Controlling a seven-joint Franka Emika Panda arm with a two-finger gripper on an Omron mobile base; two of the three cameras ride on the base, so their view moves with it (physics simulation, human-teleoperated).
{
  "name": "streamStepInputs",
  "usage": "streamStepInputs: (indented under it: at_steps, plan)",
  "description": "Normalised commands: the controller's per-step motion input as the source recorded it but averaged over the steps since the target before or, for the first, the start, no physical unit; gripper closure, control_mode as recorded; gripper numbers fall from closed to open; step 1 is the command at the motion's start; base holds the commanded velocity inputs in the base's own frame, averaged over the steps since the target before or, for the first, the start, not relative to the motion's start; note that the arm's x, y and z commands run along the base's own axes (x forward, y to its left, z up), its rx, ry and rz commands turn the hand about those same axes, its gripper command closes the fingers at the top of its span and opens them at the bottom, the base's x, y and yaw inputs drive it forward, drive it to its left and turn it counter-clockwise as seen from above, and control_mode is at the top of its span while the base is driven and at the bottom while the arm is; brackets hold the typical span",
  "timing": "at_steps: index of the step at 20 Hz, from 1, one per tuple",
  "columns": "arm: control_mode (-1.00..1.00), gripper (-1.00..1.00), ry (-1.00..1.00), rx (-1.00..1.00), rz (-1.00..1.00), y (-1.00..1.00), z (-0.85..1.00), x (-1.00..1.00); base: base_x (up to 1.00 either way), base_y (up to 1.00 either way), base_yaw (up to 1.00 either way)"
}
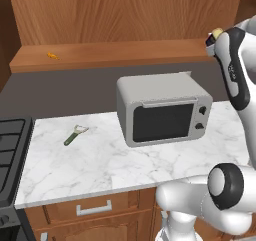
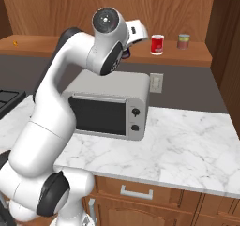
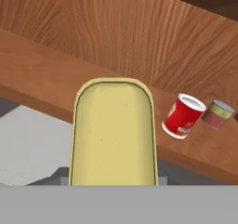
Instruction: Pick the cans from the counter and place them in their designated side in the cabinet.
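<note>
Your white arm's two-finger gripper (image 1: 214,39) is raised to the level of the long brown wood-grain open cabinet shelf (image 2: 197,57), above the grey box microwave (image 1: 162,110). The jaws are pinched on the squat dark blue can with the yellow top (image 3: 113,132); in the hand view its yellow top sits big and close, right in front of the camera, and in the left base view you see a bit of yellow and dark blue at the hand by the shelf's right end. The red cylinder can with the white rim (image 2: 157,44) stands upright on the shelf, right of the gripper in the right base view. Just beside it, further right and not touching, is the pale greenish can with a reddish band (image 2: 183,41), also upright. A small orange item (image 1: 52,55) lies at the far left end of the shelf; too small to tell what it is. On the white grey-veined marble counter (image 1: 100,165), a green-handled peeler (image 1: 75,135) lies left of the microwave, near the black stove (image 1: 10,155).
</note>
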Motion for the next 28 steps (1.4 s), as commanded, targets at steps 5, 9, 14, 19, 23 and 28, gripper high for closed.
streamStepInputs:
  at_steps: [5, 9, 14, 19, 23, 28]
  plan:
    - [-1.00, 1.00, 0.03, 0.00, 0.00, 0.00, 0.00, 0.14, 0.00, 0.00, 0.00]
    - [-1.00, 1.00, 0.04, 0.00, 0.00, -0.01, 0.00, 0.13, 0.00, 0.00, 0.00]
    - [-1.00, 1.00, 0.03, 0.00, 0.00, -0.06, -0.01, 0.09, 0.00, 0.00, 0.00]
    - [-1.00, 1.00, 0.02, 0.00, 0.00, -0.04, -0.01, 0.10, 0.00, 0.00, 0.00]
    - [-1.00, 1.00, 0.02, 0.00, 0.00, -0.01, -0.01, 0.13, 0.00, 0.00, 0.00]
    - [-1.00, 1.00, 0.02, 0.00, 0.00, 0.00, 0.00, 0.14, 0.00, 0.00, 0.00]
